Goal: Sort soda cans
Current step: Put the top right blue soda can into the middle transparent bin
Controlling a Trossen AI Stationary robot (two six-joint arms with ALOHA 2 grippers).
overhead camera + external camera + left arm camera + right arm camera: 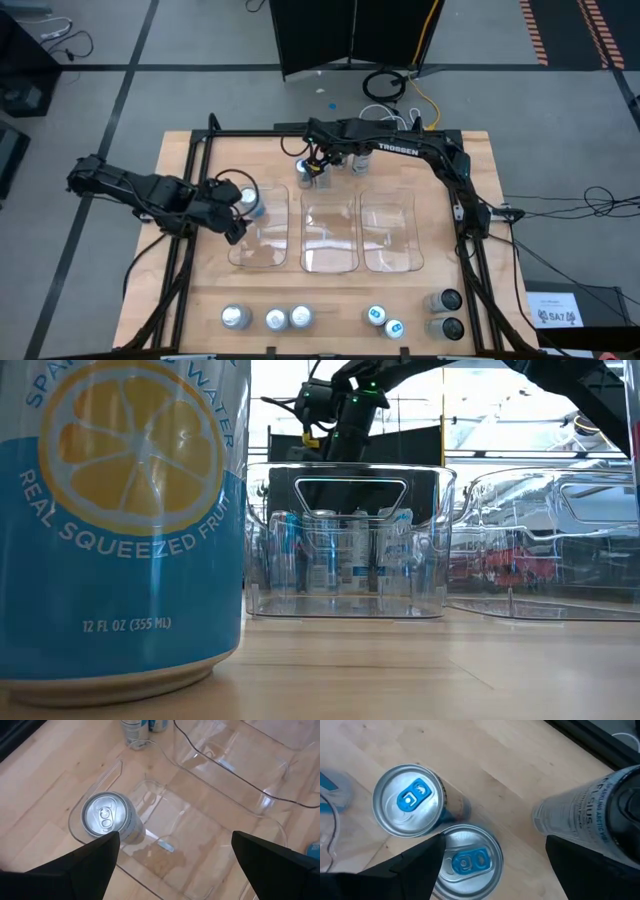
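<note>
Your silver-topped soda can stands upright inside the left-hand clear rectangular plastic bin, tucked into that bin's far-left corner, at about 10 o'clock from the bin's middle in the high view. The left gripper hangs just above it with its dark fingers spread wide; the can sits clear of both fingers, close beside one of them, and nothing is held between them.

At about 12 o'clock on the wooden table, beyond the far rim of the middle clear plastic bin, two silver soda cans with blue-marked tops stand upright and touching. The right gripper hovers directly over them, fingers apart, and the nearer blue-tabbed can lies between the fingertips but below them, not gripped. A dark-topped can with a silver printed side stands just beside, apart from the pair.

Along the table's near edge, at 6 o'clock, you have three more silver-topped cans in a row at the left, two blue-marked cans near the middle and two dark grey cans at 5 o'clock. The right-hand clear plastic bin sits beside the middle one. In the low view a blue can with a lemon picture fills the foreground at 9 o'clock.
</note>
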